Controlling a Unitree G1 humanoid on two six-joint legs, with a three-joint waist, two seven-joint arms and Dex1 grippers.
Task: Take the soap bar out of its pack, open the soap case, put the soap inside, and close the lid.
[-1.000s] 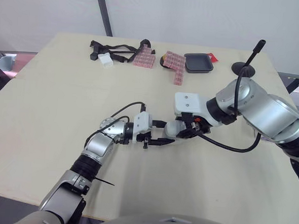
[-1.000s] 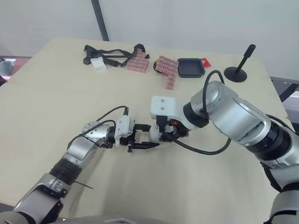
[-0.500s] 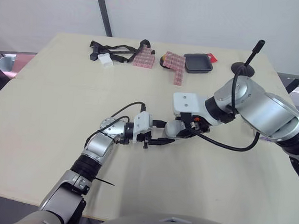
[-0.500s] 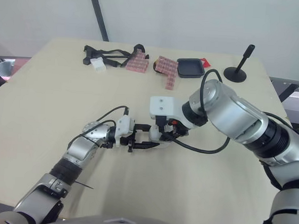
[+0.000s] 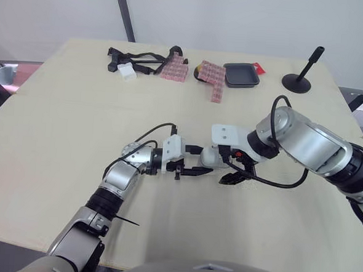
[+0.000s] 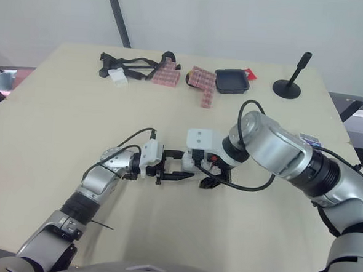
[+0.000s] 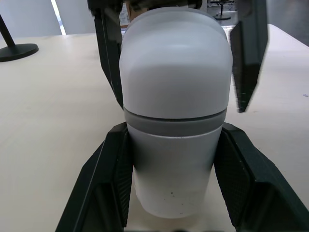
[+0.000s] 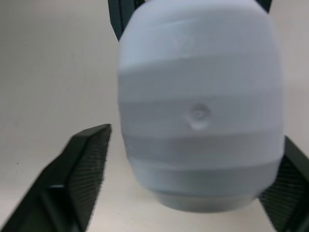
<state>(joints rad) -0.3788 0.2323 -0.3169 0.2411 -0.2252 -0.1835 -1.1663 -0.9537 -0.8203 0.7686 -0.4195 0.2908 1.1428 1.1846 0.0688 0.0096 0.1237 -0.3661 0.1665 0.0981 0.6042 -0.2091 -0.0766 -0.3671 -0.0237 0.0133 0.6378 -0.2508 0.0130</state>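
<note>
One white, rounded plastic soap case (image 7: 174,87) lies mid-table, lid down on a grey seam band. Its contents are hidden, and in the head views the grippers cover most of it. The left gripper (image 7: 172,145) pinches its sides; the right gripper (image 8: 193,140) straddles its far end, fingers spread. Bare beige tabletop (image 5: 58,141) opens at 6 and 9 o'clock. Pink patterned packs (image 5: 217,76) and a black tray (image 5: 240,76) line the 12 o'clock edge.

A beige table (image 5: 59,122) is carrying a black tray (image 5: 240,76). Pink packs (image 5: 213,77) are lying just left of the tray, with straps (image 5: 140,61) and a white block (image 5: 127,73) farther left. A stand (image 5: 297,83) is standing right of it, and a case (image 5: 211,156) is resting well nearer.
</note>
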